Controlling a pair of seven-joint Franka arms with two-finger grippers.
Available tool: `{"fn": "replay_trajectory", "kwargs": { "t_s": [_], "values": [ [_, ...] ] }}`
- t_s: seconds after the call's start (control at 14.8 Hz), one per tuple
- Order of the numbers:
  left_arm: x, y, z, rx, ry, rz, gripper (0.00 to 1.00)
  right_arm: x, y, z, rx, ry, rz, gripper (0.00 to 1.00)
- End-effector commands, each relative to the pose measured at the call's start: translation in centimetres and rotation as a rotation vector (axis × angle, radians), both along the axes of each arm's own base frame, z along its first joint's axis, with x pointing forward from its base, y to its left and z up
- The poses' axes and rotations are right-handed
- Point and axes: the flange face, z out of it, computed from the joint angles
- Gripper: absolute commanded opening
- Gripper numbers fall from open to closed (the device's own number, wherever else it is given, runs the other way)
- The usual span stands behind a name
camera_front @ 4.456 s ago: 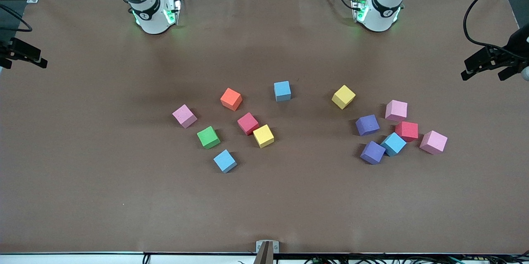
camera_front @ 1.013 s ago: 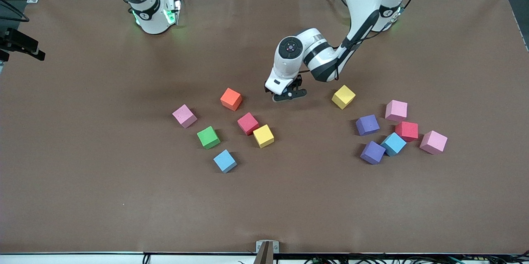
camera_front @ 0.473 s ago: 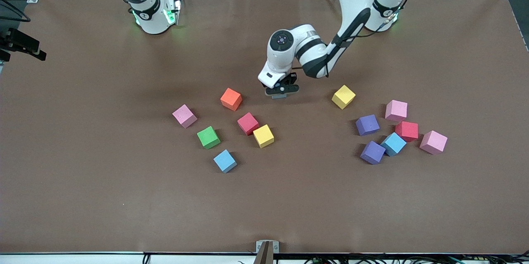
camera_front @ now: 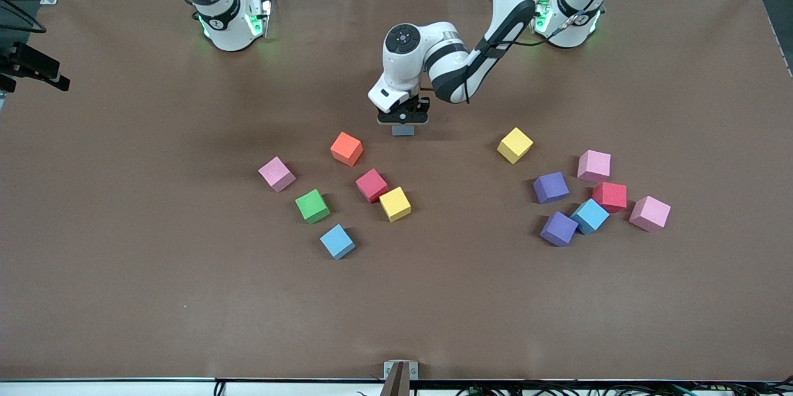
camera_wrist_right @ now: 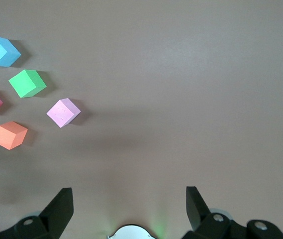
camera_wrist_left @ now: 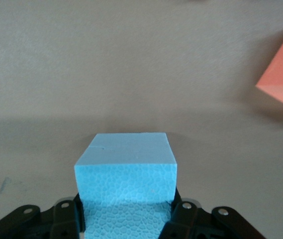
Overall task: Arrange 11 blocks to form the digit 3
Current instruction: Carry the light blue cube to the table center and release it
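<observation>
Currently you are holding one blue cube in the left gripper, the fingers pressed against two of its sides; it is hanging over bare table, above a spot farther from the front camera than the orange cube and toward the left arm's end from it. No part of the digit 3 is standing yet: the other blocks are lying in two loose groups, one around the red cube and yellow cube, one around the purple cubes nearer the left arm's end. You are therefore working on the first placement. The next move likely calls for choosing an open patch and setting this cube down square. The right gripper is waiting with its jaws wide, over bare table at the right arm's end.
</observation>
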Motion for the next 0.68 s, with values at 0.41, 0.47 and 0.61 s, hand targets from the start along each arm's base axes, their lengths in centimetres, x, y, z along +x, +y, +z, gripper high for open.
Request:
{"fn": "replay_trajectory", "kwargs": {
  "t_s": [0.41, 0.47, 0.61],
  "values": [
    [0.3, -1.9, -1.4, -0.018, -0.002, -0.022, 0.46, -0.9, 0.3, 0.4, -0.028, -0.021, -0.003, 1.0],
    [0.3, -1.9, -1.4, -0.018, -0.002, -0.033, 0.46, -0.8, 0.9, 0.4, -0.045, -0.021, 0.01, 1.0],
    [0.3, -2.0, -1.3, -0.019, -0.004, -0.035, 0.55, -0.7, 1.7, 0.5, -0.069, -0.021, 0.029, 1.0]
  ]
}}
